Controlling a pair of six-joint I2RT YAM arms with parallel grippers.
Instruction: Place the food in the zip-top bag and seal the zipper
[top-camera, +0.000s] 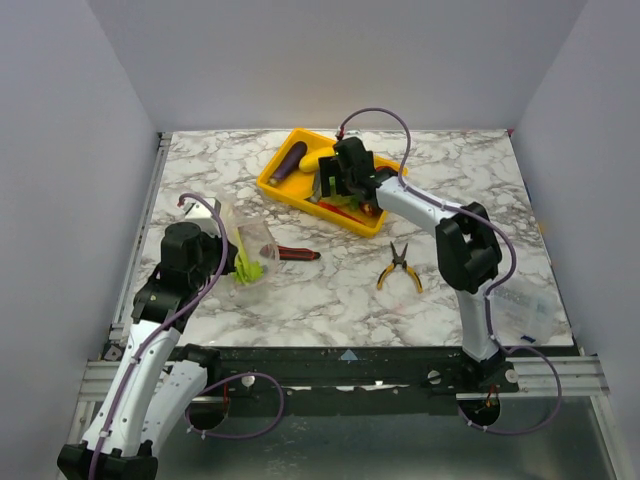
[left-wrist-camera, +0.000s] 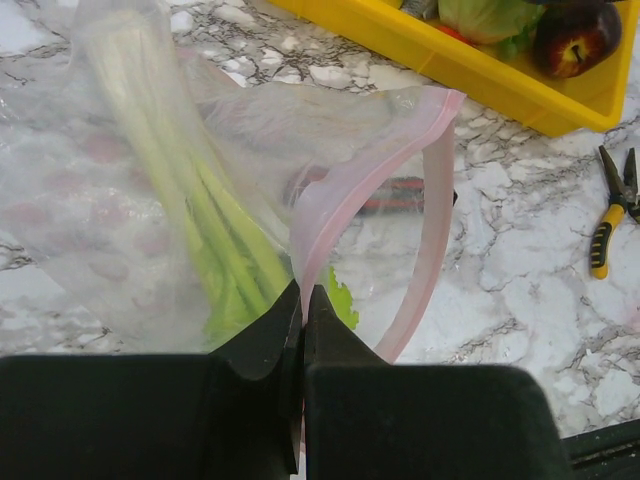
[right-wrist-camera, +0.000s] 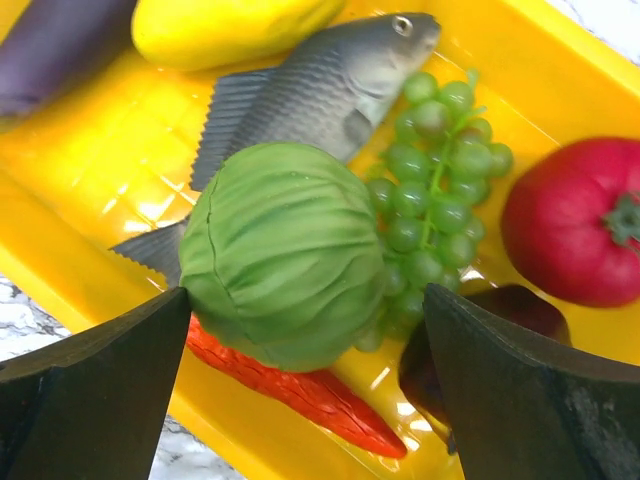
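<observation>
Your marble-patterned table (top-camera: 330, 290) is hard and flat, so the soft things on it will slide if nudged. On its far side sits the yellow tray (right-wrist-camera: 110, 190), rigid glossy plastic with a raised rim, and most of the food lies in it.

The zip-top bag (left-wrist-camera: 120, 200) lies on the table's left side. It is thin, crinkly clear film with a pink tinge, and its mouth gapes toward the tray. Your left gripper (left-wrist-camera: 303, 300) is pinched closed on the mouth edge, holding it up. Inside the bag is the leek (left-wrist-camera: 190, 210), long, straight, green-and-white stalks.

So you look to be mid-loading, with one item bagged and the next pick being set up. Your right gripper (right-wrist-camera: 305, 300) has its fingers spread wide above the tray, one on each side of the lettuce (right-wrist-camera: 285, 250) and holding nothing. The lettuce is a round, ribbed, matte green ball, and I judge it the target.

Lower squarely over its middle, since a round shape can squirt out of an off-centre squeeze. Keep clear of its close neighbours:
- The grey fish (right-wrist-camera: 320, 90) is flat and scaled.
- The tomato (right-wrist-camera: 575, 220) is smooth and red.
- The green grapes (right-wrist-camera: 430, 190) are a knobbly bunch.
- The red chili (right-wrist-camera: 300, 395) is slim and partly tucked under the lettuce.

The zipper (left-wrist-camera: 400, 150), a thin pink strip, is unsealed.
</observation>
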